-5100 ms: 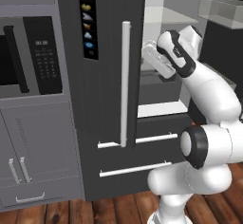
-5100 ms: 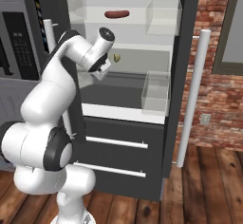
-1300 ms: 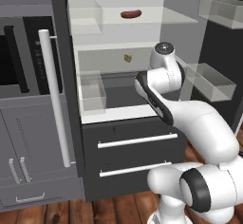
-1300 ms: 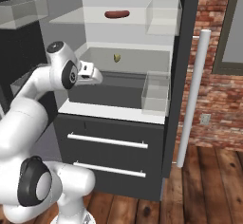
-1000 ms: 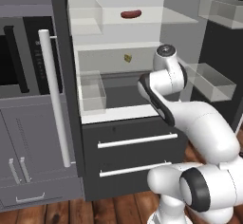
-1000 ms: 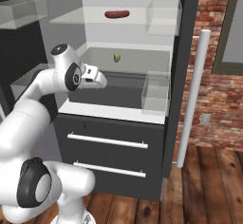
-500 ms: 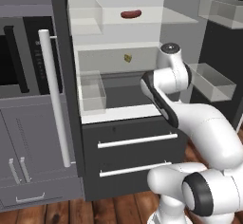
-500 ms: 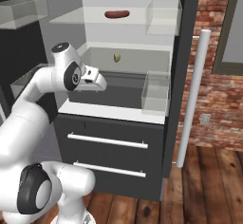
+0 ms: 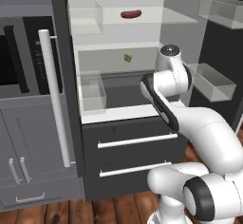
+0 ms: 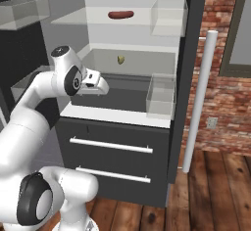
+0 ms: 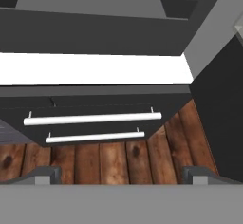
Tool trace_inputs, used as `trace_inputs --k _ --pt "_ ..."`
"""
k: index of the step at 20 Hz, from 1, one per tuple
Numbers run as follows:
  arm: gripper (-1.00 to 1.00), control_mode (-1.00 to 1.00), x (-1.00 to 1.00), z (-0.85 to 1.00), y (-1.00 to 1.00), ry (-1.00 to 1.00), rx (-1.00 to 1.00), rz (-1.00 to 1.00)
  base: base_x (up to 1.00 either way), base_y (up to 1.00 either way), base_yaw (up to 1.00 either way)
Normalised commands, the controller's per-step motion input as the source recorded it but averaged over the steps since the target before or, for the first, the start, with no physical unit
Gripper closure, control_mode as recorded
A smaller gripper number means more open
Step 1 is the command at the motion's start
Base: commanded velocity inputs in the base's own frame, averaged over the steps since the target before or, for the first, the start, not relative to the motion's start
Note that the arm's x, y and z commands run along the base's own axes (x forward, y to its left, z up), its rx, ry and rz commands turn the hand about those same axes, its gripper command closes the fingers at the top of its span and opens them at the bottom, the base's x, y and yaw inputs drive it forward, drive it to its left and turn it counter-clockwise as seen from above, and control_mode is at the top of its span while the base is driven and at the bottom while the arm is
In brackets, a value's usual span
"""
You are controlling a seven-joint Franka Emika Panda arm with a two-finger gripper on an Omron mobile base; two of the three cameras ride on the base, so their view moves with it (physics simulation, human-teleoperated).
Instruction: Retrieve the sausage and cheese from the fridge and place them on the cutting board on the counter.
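The two-finger pincer (image 10: 102,84) on the white arm is standing spread wide with nothing between its fingers, hanging just above the white front ledge of the lower compartment of the tall dark-grey French-door fridge (image 9: 133,142), touching nothing. In the hand view its two dark fingertips (image 11: 45,173) are sitting far apart, looking down on the two lower drawers with silver bar handles (image 11: 92,118) and the brown wooden plank floor (image 11: 114,161). Further in, one small pale yellow-olive chunk of cheese (image 10: 120,58) is lying at the back of the middle shelf. Above it, one short, plump reddish-brown sausage (image 10: 120,14) is lying flat on the clear glass top shelf (image 10: 78,19). Two clear bins (image 10: 162,98) are sitting at the fridge's right side, one per shelf level.
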Motion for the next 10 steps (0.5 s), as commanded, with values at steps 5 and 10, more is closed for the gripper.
trace_inputs --k 5,10 --pt "-1.00 -1.00 0.00 0.00 0.00 0.00 0.00 0.00 0.00 0.00 0.00" --pt "-1.00 -1.00 0.00 0.00 0.00 0.00 0.00 0.00 0.00 0.00 0.00"
